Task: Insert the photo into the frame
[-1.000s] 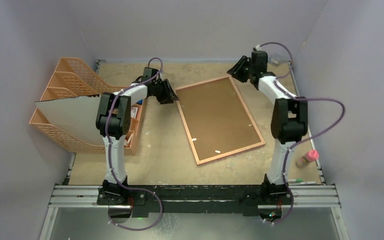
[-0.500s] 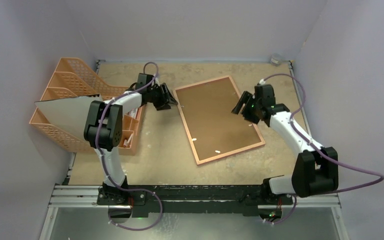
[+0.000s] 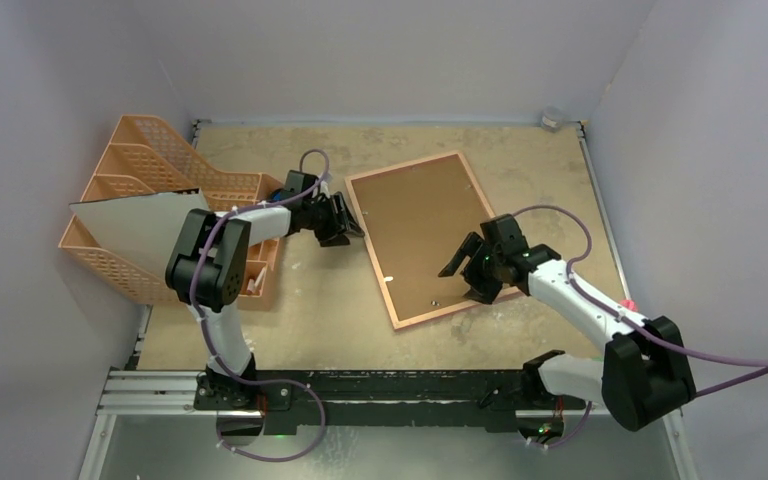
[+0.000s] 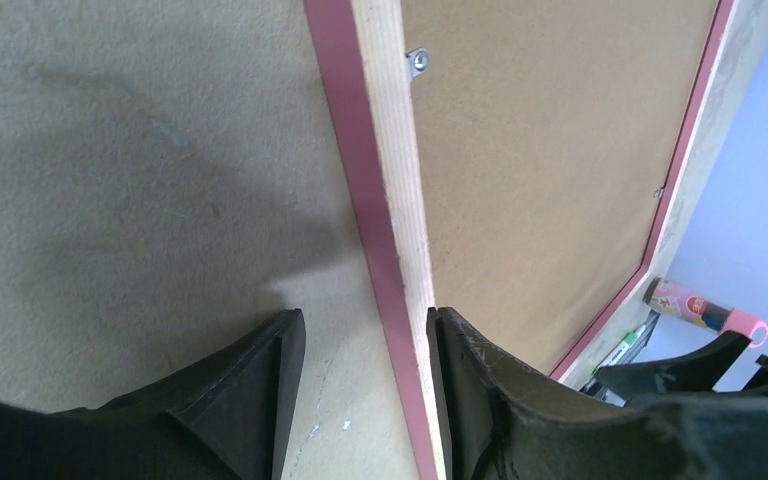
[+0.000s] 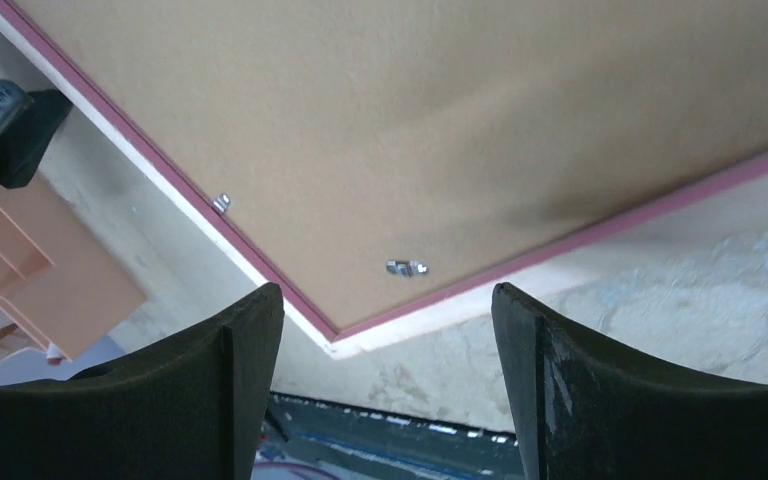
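At the near right, a pink-capped bottle [image 3: 624,304] stands on the table [image 3: 310,320], partly hidden by the right arm. Well to the left of it, the right gripper [image 3: 465,281] hangs over the near right part of the frame [image 3: 425,230] with its jaws spread wide and nothing between them. The frame lies face down at mid-table, turned at an angle, its brown backing board [image 5: 480,110] up and small metal tabs [image 5: 407,267] along the pink border. At the frame's left side, the left gripper [image 4: 365,316] has parted jaws set either side of the rim, not closed on it. Farther left stands an orange file rack [image 3: 140,150] holding a greyish-white sheet [image 3: 130,225].
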Action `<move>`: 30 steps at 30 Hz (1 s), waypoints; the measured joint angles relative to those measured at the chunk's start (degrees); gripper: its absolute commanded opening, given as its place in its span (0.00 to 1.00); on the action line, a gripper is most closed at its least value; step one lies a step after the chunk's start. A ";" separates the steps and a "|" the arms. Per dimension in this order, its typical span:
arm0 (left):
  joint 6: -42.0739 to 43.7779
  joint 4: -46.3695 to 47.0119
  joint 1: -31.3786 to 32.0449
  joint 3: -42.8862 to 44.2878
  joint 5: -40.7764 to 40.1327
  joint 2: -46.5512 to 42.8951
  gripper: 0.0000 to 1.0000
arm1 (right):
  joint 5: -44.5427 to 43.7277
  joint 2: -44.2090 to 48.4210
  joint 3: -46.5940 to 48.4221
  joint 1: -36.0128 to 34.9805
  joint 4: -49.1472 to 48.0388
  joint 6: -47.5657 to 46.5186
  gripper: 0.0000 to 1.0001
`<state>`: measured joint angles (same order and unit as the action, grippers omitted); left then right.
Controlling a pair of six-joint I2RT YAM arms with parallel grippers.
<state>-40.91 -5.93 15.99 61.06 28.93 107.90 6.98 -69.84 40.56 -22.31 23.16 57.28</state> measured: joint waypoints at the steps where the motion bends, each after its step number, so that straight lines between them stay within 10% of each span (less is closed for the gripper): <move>1: 0.00 0.44 0.07 -0.04 0.02 0.00 0.51 | -0.04 0.48 -0.28 -0.70 0.59 1.92 0.78; 19: -0.48 1.97 0.33 -0.87 0.70 0.00 0.51 | 0.04 5.77 -3.52 -4.44 11.56 30.47 0.67; 30: -0.55 1.57 0.33 -0.87 0.72 0.00 0.51 | 0.20 -7.26 -0.09 -6.58 11.93 37.09 0.67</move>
<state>-41.45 -4.36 16.32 60.18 29.65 107.90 7.18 -77.10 40.47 -28.88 35.09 94.37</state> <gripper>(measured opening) 0.510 0.670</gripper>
